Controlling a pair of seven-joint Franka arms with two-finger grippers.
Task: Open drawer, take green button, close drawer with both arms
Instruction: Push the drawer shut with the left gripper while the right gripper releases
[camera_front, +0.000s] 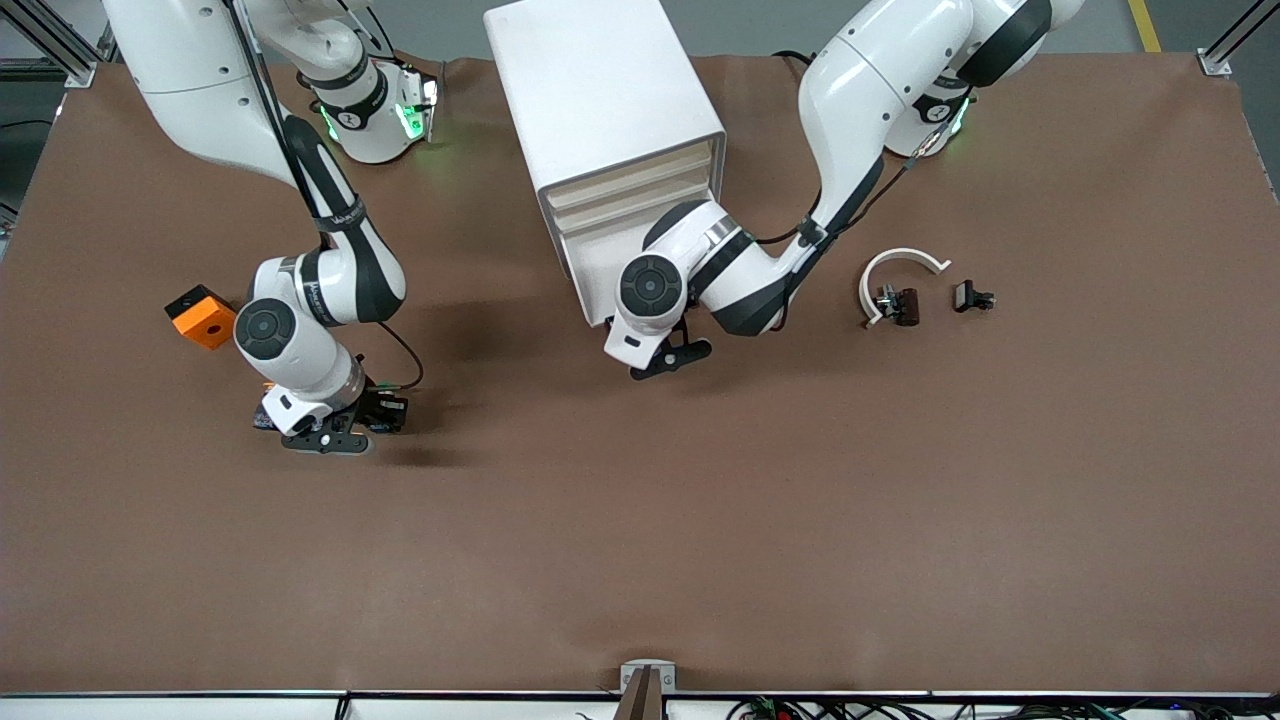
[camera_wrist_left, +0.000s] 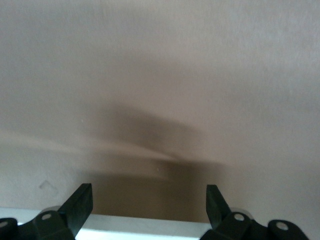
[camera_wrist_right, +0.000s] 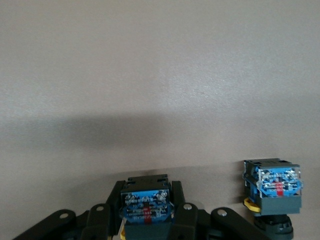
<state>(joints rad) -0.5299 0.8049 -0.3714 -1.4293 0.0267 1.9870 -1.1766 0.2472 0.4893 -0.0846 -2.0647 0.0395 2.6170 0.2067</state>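
Cabinet (camera_front: 610, 130) blocked in front by left arm's wrist, open tabletop (camera_front: 640, 540) nearer the camera

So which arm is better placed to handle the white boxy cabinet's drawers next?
Probably left. The open left gripper hangs in front of the white boxy cabinet's cream drawer fronts; the right gripper is shut on a blue-based push button.

The left gripper (camera_front: 668, 360) hangs low with fingers (camera_wrist_left: 80, 202) spread wide, its arm bent sharply at the elbow. The right gripper (camera_front: 330, 438), clamped shut, sits low at the tabletop.
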